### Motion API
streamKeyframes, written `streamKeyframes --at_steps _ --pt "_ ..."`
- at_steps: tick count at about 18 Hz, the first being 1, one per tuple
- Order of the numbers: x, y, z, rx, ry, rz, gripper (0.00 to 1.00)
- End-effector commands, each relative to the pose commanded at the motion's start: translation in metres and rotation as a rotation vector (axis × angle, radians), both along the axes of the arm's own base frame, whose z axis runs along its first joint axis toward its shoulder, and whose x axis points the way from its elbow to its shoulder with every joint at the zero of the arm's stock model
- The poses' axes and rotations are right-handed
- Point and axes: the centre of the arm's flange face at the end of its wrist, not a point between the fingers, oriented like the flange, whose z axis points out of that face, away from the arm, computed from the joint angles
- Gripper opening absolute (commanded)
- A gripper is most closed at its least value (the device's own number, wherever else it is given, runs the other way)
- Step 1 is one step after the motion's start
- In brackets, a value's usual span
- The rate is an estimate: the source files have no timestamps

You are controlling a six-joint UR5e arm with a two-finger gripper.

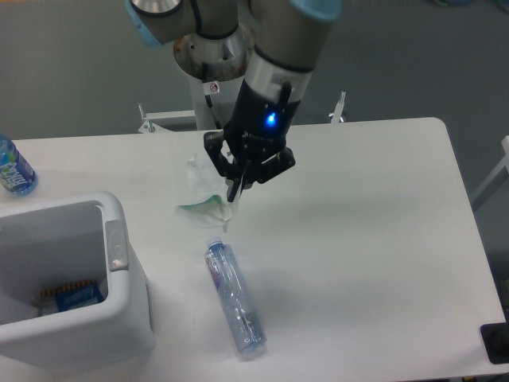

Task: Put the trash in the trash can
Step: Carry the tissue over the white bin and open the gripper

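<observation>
The gripper (236,189) hangs above the white table (366,223), its black fingers (230,165) closed on a crumpled wrapper scrap (205,199). The scrap is thin, translucent white film with a greenish edge, and it dangles to the gripper's lower left, clear of the tabletop. A blue light glows on the gripper body.

Directly below the gripper lies the crushed plastic bottle (234,296), long, clear and dented, with a red-and-blue label near its cap end; it rests flat at a slant on the table, apart from the scrap.

To the gripper's lower left stands the trash can (111,239), a white plastic bin with rounded corners, a thick rim and a small side latch, its top open. Blue and orange items sit at its bottom. Bare tabletop separates the can's near wall from the hanging scrap.

Far left of the gripper, at the table edge, stands a blue-labelled water bottle (13,169). To the right the tabletop runs smooth to its rounded corner.
</observation>
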Motion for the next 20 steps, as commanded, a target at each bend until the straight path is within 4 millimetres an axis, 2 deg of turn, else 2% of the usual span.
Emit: streamKeyframes --at_steps 2,4,10,12,17,20 --pt "0.005 0.005 0.005 0.024 -0.017 0.030 0.00" --pt "0.025 0.018 0.007 0.035 -0.021 -0.003 0.00" --pt "0.059 0.035 0.015 0.074 -0.065 -0.051 0.00" --pt "0.073 0.045 0.012 0.071 -0.068 -0.081 0.00" --pt "0.095 0.072 -0.006 0.076 -0.057 -0.146 0.00" --pt "0.101 0.086 -0.016 0.082 -0.048 -0.166 0.00"
